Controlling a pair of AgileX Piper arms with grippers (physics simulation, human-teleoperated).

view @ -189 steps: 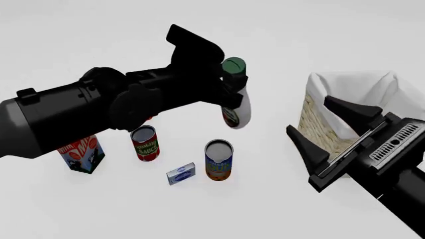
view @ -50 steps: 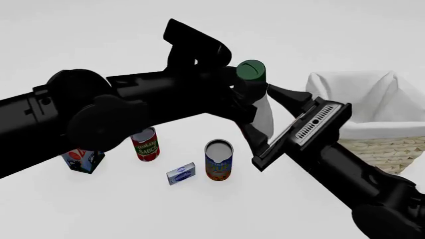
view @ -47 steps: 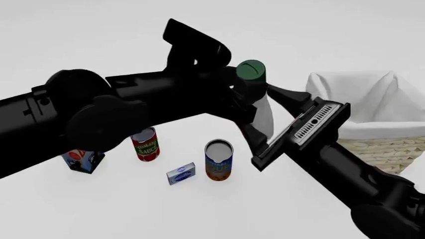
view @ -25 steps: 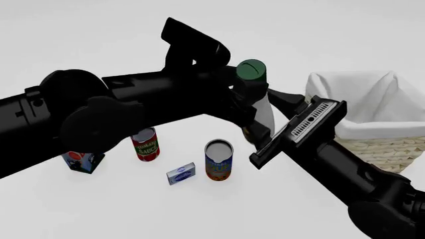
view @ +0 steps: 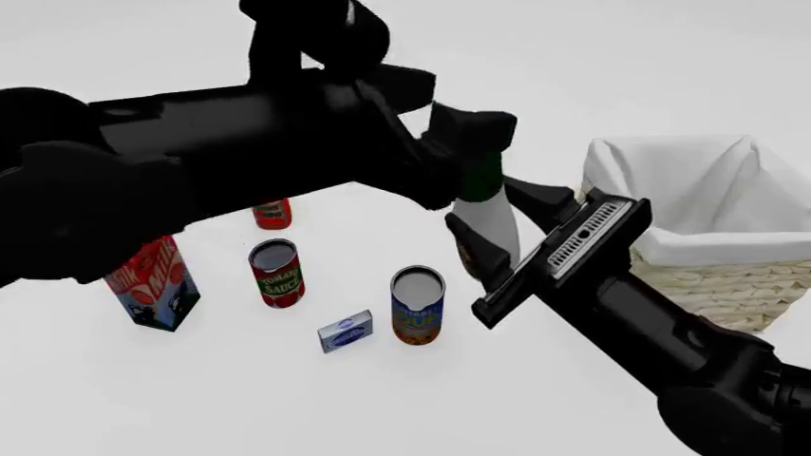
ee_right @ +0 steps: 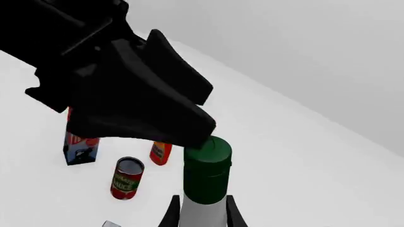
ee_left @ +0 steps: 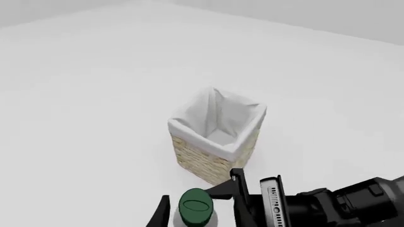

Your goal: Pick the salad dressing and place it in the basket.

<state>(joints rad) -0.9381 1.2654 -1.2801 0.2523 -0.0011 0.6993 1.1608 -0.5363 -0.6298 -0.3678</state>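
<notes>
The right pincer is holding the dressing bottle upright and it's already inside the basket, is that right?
Not quite. The front view shows the right pincer holding the dressing bottle upright, but out to the left of the basket, not inside it.

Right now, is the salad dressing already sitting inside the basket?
No, in the front view the salad dressing is held in the air between the two claws, left of the basket, not inside it.
</notes>
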